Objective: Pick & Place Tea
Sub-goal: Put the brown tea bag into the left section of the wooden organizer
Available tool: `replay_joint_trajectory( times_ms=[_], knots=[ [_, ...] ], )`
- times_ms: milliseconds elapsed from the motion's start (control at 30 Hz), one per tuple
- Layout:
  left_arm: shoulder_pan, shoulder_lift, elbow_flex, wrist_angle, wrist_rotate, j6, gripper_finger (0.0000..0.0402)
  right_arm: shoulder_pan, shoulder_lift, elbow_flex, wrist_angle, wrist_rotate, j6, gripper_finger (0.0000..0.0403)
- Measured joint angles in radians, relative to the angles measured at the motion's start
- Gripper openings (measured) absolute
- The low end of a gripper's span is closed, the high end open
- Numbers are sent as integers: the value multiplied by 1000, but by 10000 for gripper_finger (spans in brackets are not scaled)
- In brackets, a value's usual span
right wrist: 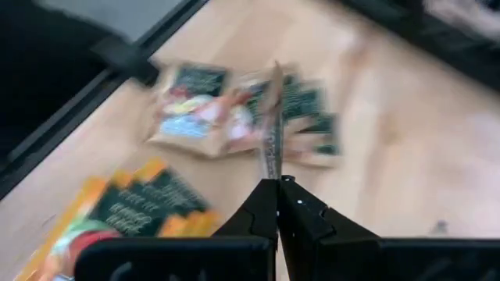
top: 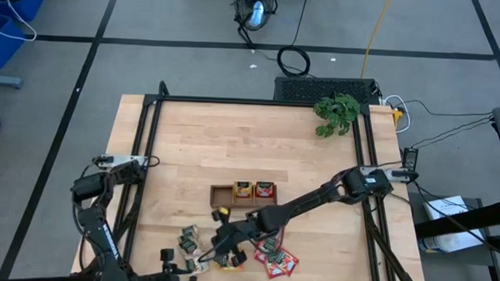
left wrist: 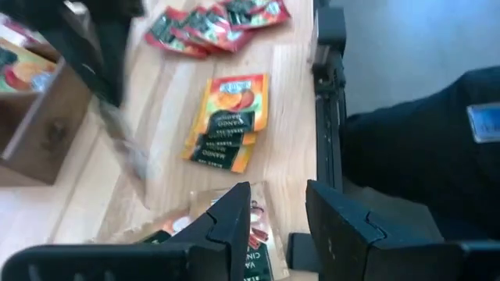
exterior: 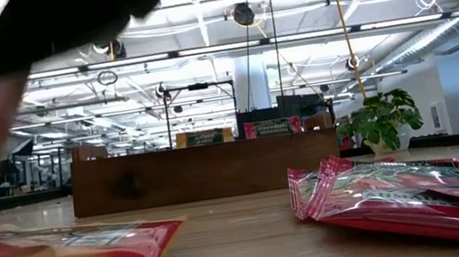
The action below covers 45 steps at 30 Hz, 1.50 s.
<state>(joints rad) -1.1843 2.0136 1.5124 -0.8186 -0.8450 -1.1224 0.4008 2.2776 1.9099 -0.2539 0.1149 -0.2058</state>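
Note:
Tea sachets lie in loose piles near the table's near edge: a pale and dark green pile [top: 188, 238], orange ones [left wrist: 230, 121] and red ones [top: 275, 256]. My right gripper [right wrist: 278, 183] hangs above the piles, shut on one sachet [right wrist: 273, 117] that shows edge-on and blurred. My left gripper [left wrist: 277, 218] is open above the pale pile [left wrist: 195, 215], near the table's near left corner, touching nothing. The brown tray [top: 244, 193] holds an orange and a red sachet in two compartments. My right gripper pinches one sachet between its two fingers by one edge [right wrist: 275, 173]. The sachet sticks out forward past the fingertips, thin side toward the wrist camera, lifted clear of the table. In the left wrist view it hangs blurred below the dark fingers [left wrist: 125, 148].
A leafy plant [top: 337, 113] stands at the table's far right corner. A black frame rail [left wrist: 328, 94] runs along the near edge beside the orange sachets. Bare wood lies between the tray and the far edge. In the low view, red sachets [exterior: 385, 192] lie close to the camera.

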Motion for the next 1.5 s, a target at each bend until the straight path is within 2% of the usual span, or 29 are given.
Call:
replay_joint_trajectory(
  times_ms=[133, 400, 600, 800, 967, 1267, 1500],
  knots=[
    [-17, 0, 0, -1, -28, -9, 129, 1, -68, 0, -54, 94, -27, 0],
    [-23, 0, 0, 2, -58, 12, 129, -40, -266, 1, -241, 98, -23, 0],
    [-23, 0, 0, 0, -74, 64, 129, -94, -342, 1, -394, 148, 52, 0],
    [-22, 0, -1, 0, -76, 115, 129, -147, -335, 0, -458, 140, 63, 0],
    [-9, 0, -1, 2, -83, 151, 129, -200, -292, 1, -460, 41, 52, 0],
    [3, 0, -1, 4, -81, 172, 129, -223, -169, -43, -343, 39, 13, 0],
    [3, 0, -1, 4, -80, 178, 129, -250, -133, -44, -313, 40, 49, 0]
  ],
)
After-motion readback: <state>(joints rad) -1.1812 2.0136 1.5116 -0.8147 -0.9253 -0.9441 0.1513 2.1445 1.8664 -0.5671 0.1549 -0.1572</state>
